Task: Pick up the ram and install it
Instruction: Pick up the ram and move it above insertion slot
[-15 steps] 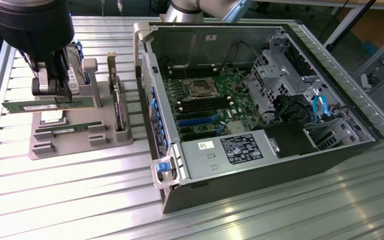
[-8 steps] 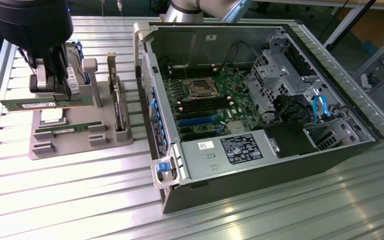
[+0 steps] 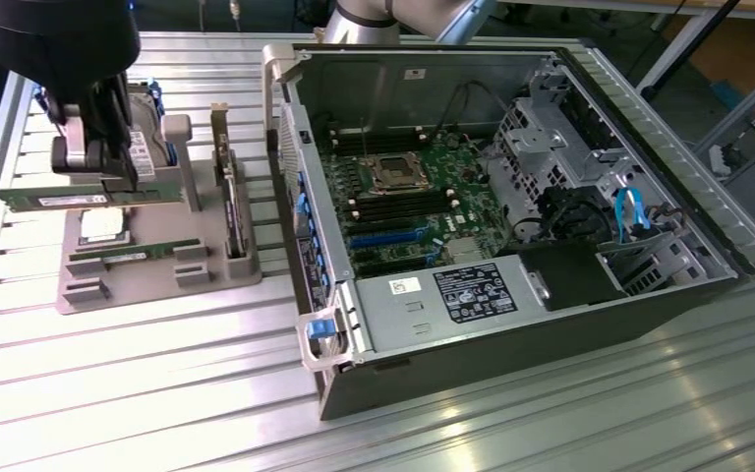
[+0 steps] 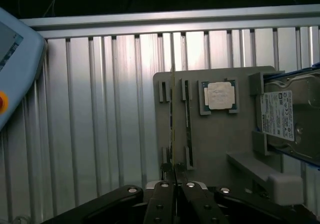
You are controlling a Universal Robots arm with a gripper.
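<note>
1. Green ram [image 3: 43, 200] sits clamped in the end effector [image 3: 99, 177], whose fingers are nearly closed on its thin faces. It hangs level, just above the grey fixture [image 3: 154, 285] on the exterior view's left. The wrist view shows it edge-on as a thin line running out from the fingertips.
2. Risk of slip: the grip looks to be near the stick's middle on 2 smooth faces. A jolt could tilt or drop it onto the processor [image 3: 99, 228] or the second memory stick [image 3: 135, 254] lying in the fixture below.
3. Risk of collision: the hard drive [image 3: 152, 138] stands right behind the end effector, and the upright expansion card [image 3: 231, 211] stands between the fixture and the computer case [image 3: 549, 315]. A low sideways sweep would likely strike the card or the case's near wall.
4. Risk of misalignment: the memory slots [image 3: 367, 202] lie close together beside the processor socket on the motherboard [image 3: 417, 211]. A tilted stick could jam or bend pins, and pressing hard on it might crack the board.
5. Surroundings: the drive cage [image 3: 535, 147] and blue cables [image 3: 629, 211] crowd the case's far side. A pendant [image 4: 17, 58] rests on the ribbed metal table [image 3: 154, 393], well apart from the fixture.
</note>
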